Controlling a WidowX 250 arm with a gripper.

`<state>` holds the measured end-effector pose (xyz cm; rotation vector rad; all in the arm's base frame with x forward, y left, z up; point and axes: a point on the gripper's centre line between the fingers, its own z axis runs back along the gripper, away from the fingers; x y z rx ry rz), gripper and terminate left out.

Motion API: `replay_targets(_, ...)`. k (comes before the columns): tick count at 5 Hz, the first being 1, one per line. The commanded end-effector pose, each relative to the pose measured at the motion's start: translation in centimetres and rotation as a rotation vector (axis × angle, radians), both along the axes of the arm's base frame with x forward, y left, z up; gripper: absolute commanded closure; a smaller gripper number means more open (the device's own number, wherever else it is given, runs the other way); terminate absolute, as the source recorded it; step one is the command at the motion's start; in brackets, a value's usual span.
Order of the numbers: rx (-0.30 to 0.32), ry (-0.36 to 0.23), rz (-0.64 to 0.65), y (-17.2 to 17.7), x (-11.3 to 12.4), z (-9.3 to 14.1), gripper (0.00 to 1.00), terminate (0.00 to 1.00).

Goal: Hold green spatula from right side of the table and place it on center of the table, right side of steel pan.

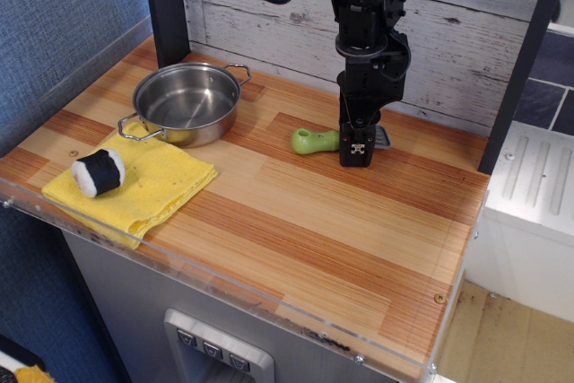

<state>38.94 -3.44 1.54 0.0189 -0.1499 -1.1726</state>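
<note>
The green spatula [314, 141] lies low over the table [314, 230] at the back, right of centre. Its lime handle points left and its grey blade [383, 138] shows just right of the gripper. My gripper [357, 152] points straight down, its black fingers closed around the spatula's neck between handle and blade. The steel pan [186, 100] stands empty at the back left, well apart from the spatula.
A yellow cloth [134, 181] lies at the front left with a black-and-white sushi toy [99, 172] on it. A white plank wall [466, 33] runs behind the table and a dark post [166, 2] stands at the back left.
</note>
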Motion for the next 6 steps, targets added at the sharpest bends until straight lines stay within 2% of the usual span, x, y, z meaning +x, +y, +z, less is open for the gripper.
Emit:
replay_targets(1, -0.020, -0.189, -0.006, 0.7, -0.9, 7.9, 0.00, 0.00)
replay_targets(2, 0.001, -0.255, 0.012, 0.5, -1.8, 10.4, 0.00, 0.00)
replay_targets(5, 0.001, -0.255, 0.012, 0.5, -1.8, 10.4, 0.00, 0.00)
replay_targets(6, 0.001, -0.255, 0.012, 0.5, -1.8, 10.4, 0.00, 1.00)
